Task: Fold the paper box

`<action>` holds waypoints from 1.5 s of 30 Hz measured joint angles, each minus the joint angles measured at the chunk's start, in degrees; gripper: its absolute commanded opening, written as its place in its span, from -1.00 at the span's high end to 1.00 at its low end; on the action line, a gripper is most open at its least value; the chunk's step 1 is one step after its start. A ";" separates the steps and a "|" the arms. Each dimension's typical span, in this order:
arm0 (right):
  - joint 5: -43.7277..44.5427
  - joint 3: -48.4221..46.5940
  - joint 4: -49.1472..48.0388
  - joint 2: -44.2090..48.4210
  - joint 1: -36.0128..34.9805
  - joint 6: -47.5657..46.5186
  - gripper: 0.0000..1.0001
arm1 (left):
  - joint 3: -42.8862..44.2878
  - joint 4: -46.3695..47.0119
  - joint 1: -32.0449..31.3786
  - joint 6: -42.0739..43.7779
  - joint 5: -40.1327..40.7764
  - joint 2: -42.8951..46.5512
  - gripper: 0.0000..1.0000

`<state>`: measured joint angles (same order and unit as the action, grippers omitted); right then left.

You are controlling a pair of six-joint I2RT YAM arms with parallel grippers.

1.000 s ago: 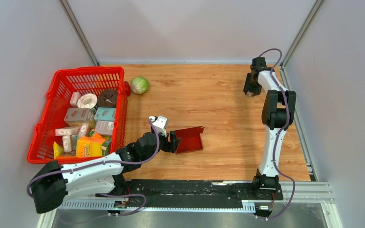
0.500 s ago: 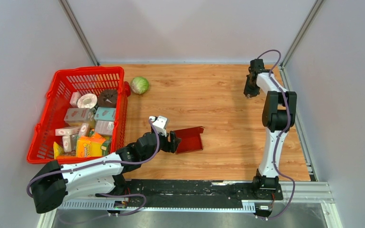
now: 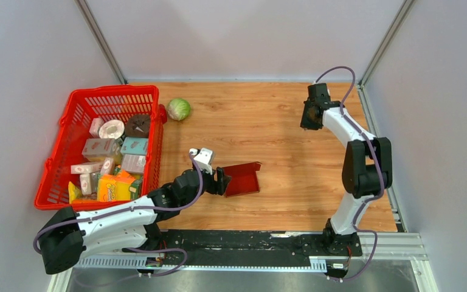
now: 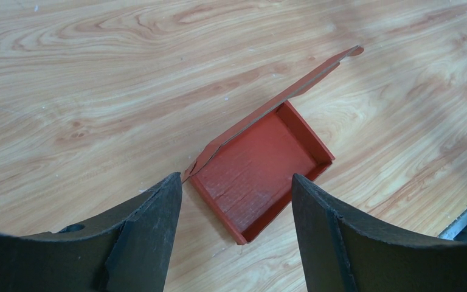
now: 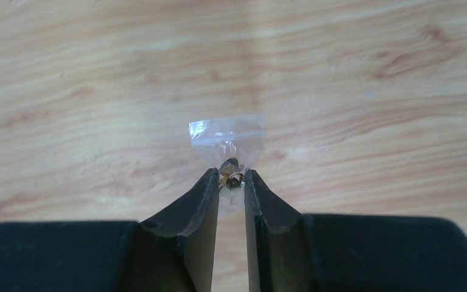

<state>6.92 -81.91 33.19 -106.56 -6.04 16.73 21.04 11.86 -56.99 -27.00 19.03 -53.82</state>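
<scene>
As it sits midway on the wooden table (image 3: pixel 280 140): dark red cardboard box (image 4: pixel 258 176), lid flap raised, just beyond left gripper (image 4: pixel 237 179), jaws wide, empty; right gripper (image 5: pixel 231 173), far right, pinches small clear plastic bag (image 5: pixel 228 137) (metal bit inside).

A red basket (image 3: pixel 112 100) of cartons (image 3: pixel 100 147) stands near a cabbage (image 3: pixel 179 109); a small clear bag (image 5: pixel 226 137) holds metal bits.

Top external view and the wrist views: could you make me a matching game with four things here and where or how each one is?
1 paper box
2 cabbage
3 red basket
4 clear bag

A pinched in the right tool
B holding small cartons
C beside the basket's far corner
D top open, one flap standing up

Pairs: 1-D, 2-C, 3-B, 4-A
</scene>
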 measured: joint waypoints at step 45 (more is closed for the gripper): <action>8.26 36.59 -24.28 22.69 -55.28 -5.68 0.09 | -1.64 0.42 0.00 -1.16 2.34 3.58 -0.47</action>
<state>15.18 -45.32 8.91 -83.88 -61.32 11.05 19.40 12.27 -56.99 -28.16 21.37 -50.24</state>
